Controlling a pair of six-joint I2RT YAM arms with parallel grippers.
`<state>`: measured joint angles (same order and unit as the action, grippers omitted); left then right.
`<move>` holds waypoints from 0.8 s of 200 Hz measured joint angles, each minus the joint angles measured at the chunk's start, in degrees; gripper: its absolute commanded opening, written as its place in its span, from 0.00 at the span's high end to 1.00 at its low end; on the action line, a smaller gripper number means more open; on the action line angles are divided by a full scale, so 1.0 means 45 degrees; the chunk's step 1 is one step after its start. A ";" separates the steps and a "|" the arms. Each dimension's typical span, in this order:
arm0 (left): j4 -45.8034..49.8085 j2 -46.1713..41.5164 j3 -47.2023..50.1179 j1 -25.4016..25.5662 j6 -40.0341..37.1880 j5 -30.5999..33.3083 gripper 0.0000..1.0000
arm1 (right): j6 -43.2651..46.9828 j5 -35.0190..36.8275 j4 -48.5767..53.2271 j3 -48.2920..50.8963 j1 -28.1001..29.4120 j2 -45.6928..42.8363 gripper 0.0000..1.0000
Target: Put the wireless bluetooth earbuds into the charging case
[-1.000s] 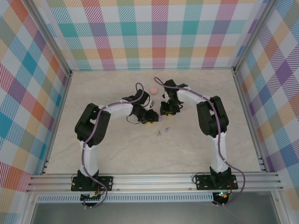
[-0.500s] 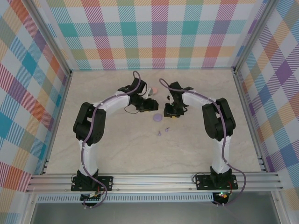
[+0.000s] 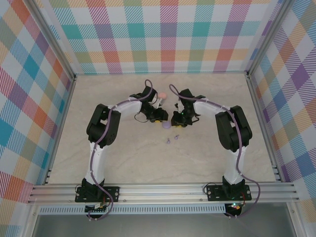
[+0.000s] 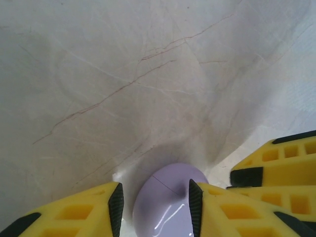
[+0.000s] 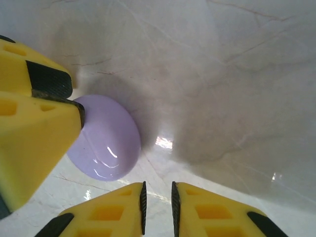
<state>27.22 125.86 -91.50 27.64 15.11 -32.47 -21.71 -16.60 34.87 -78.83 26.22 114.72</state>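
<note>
- Lilac plastic earbuds [image 3: 168,141], two tiny pieces, lie loose on the pale marble-patterned table [image 3: 123,158]. The second earbud [image 3: 176,137] sits near the first, slightly farther back. Neither is in a case, and both lie on the near side of the grippers.
- Just beyond them a round, glossy lilac charging case [image 3: 166,125] rests flat on the table, a thin seam across its top.
- The left gripper [image 4: 155,190] straddles this case with its yellow fingers. One black pad is against the rim, and a sliver of table shows beside the other. Whether it is truly clamped, I cannot tell.
- The right gripper [image 5: 158,187] hangs just beside the case, its fingers drawn almost together with only a narrow slit between them and nothing in it.
- Farther back, a pale pink round disc [image 3: 161,95] lies partly hidden by the left arm.
- Bright plaid walls [image 3: 168,39] close off the far side.
</note>
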 measured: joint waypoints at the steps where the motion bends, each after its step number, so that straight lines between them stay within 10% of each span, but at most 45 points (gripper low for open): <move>1: -0.0005 0.0000 0.0000 0.0000 0.0000 -0.0015 0.59 | -0.0005 -0.0005 0.0000 -0.0005 0.0005 0.0005 0.77; 160: -0.0816 -0.1443 0.2356 0.0126 0.0797 -0.0529 0.54 | -0.0073 0.0005 0.0403 -0.1613 0.0029 0.1433 0.77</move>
<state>23.55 119.37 -80.90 28.21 18.70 -34.85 -22.04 -16.58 36.69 -86.08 26.35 121.16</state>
